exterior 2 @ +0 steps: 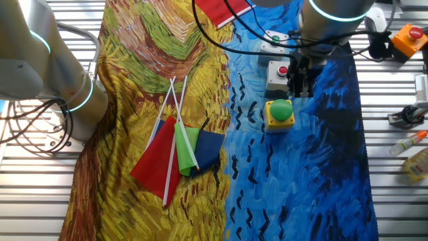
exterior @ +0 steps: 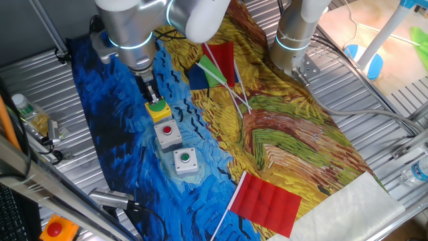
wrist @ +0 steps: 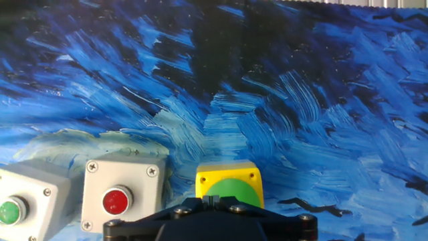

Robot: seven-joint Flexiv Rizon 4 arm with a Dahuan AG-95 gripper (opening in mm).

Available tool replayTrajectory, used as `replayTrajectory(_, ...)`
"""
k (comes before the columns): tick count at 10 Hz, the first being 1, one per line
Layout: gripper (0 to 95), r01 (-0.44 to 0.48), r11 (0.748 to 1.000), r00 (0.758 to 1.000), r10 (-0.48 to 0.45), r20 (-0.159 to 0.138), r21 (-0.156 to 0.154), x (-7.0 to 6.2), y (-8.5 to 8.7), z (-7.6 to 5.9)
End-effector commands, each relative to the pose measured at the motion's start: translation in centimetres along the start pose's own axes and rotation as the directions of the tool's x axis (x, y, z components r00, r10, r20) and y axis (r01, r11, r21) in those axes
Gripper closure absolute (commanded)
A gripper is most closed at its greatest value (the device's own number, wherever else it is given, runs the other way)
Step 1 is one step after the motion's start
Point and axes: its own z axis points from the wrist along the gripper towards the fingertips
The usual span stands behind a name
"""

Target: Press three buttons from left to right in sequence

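Note:
Three buttons stand in a row on the blue cloth: a yellow box with a big green dome, a grey box with a red button, and a grey box with a small green button. My gripper hangs straight over the green dome, fingertips shut against each other and holding nothing. Its tips are well above the dome's top; they do not touch it.
A bundle of small flags lies on the yellow part of the cloth, and a red flag near its front edge. A second arm's base stands beside the cloth. An orange box with a red button sits off the cloth.

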Motion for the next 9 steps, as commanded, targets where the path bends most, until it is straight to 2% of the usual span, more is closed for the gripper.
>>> replayTrajectory(1, 95.0, -0.031, 1.000, 1.000, 0.031, -0.005, 0.007, -0.1, 1.2, -0.5)
replayTrajectory(6, 95.0, -0.065, 0.998, 0.998, 0.065, -0.003, 0.020, -0.5, 4.4, 0.0)
replayTrajectory(9, 95.0, -0.062, 0.998, 0.998, 0.062, -0.001, 0.008, -0.8, 5.0, 0.1)
